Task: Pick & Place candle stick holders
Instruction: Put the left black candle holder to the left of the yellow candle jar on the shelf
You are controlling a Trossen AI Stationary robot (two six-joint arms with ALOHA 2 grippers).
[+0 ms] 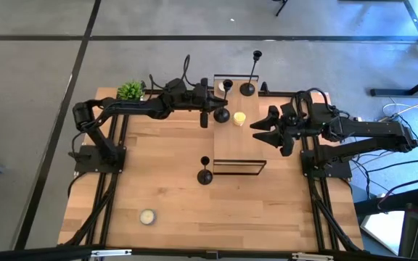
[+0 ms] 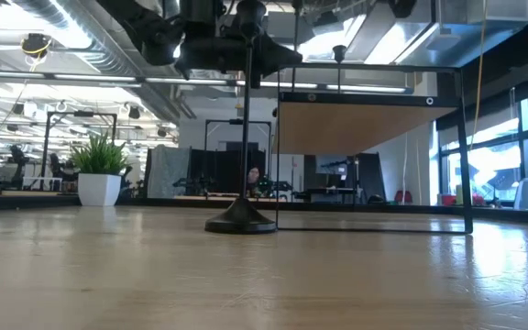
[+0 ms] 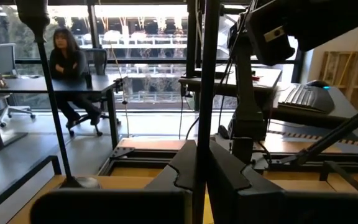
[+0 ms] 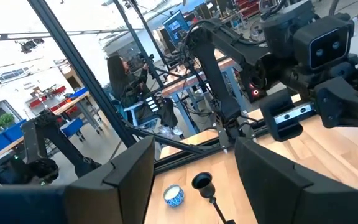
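Observation:
My left gripper (image 1: 220,101) reaches level over the left edge of the raised wooden shelf (image 1: 242,148) and is shut on a tall black candle stick holder (image 1: 225,98). That holder's cup (image 1: 227,85) is uppermost. A second tall holder (image 1: 251,72) stands by its round base on the shelf's far end. A third holder (image 1: 205,169) stands by its base on the table, near the shelf's left side. My right gripper (image 1: 262,129) hangs open above the shelf's right side with nothing between its fingers (image 4: 129,168). My left gripper pinches the holder's thin stem (image 3: 207,134) between its two fingers (image 3: 182,168). The fingers come level from the table's left and lie across the stem. The holder stands upright. Its round base (image 1: 221,114) shows at the shelf's left edge; whether it rests there I cannot tell.
A yellow candle (image 1: 239,118) sits on the shelf close to the held holder's base. A white candle (image 1: 147,216) lies near the table's front left. A small green plant (image 1: 130,90) stands at the far left. A person (image 3: 67,68) sits beyond the table.

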